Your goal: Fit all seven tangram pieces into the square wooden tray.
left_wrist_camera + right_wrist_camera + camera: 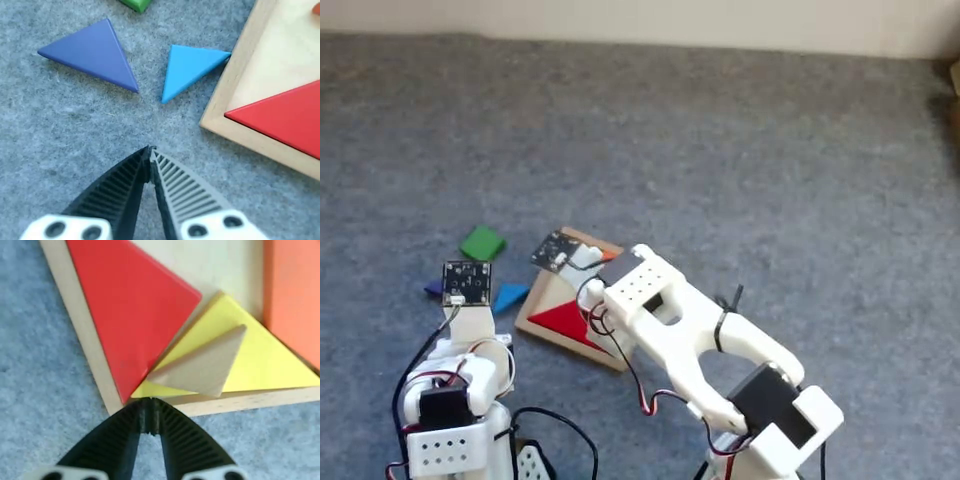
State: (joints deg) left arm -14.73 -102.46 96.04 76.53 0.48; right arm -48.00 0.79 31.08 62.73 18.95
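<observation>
Setting: small robotics bench, prob. a lab or hobby workspace; the exact type could not be told. Evidence: a grey felt-like mat covered the table, w/ a pale wall strip along the far edge. Two white plastic arms, left arm and right arm, stood at the near edge w/ exposed red, white and black wires and a bare camera board at the left wrist. A wooden tray and flat coloured puzzle pieces, e.g. a green piece, lay on the mat.
</observation>
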